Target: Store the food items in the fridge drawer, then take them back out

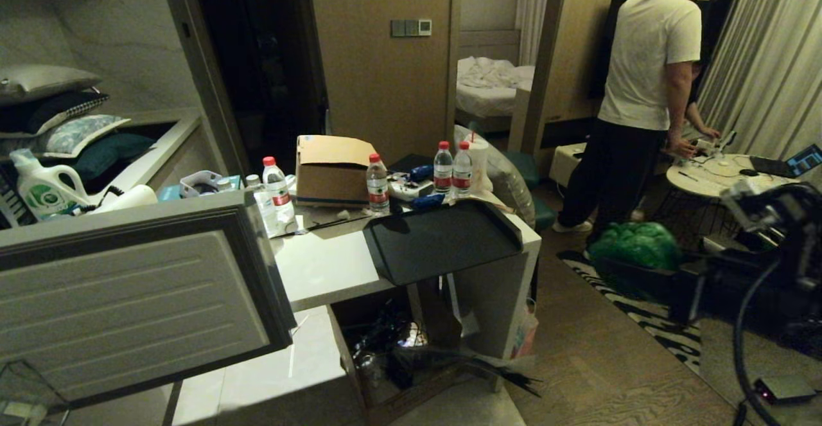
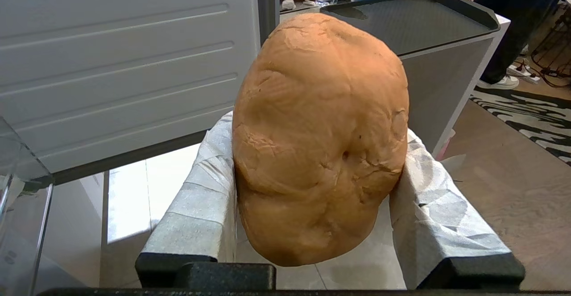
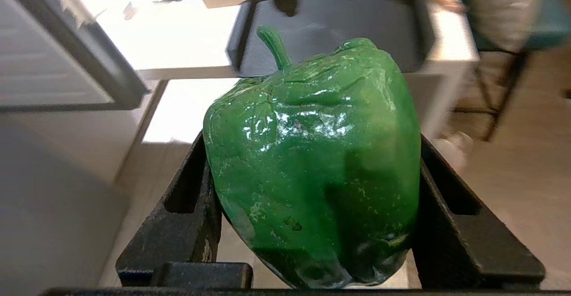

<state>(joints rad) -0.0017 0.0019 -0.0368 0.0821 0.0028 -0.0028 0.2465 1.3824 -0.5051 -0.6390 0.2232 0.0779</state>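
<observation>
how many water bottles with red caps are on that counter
4: one left of the box, one at its right, two together behind the black tray. Others may be hidden.

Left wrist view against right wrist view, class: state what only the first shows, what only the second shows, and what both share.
Only the left wrist view: the left claw, its fingers wrapped in pale tape, shut on the lumpy orange-tan potato, beside a clear plastic edge.

Only the right wrist view: the right claw, bare black, shut on the glossy green bell pepper.

Both: the flat black tray on the white counter, and the ribbed grey fridge door panel.
</observation>
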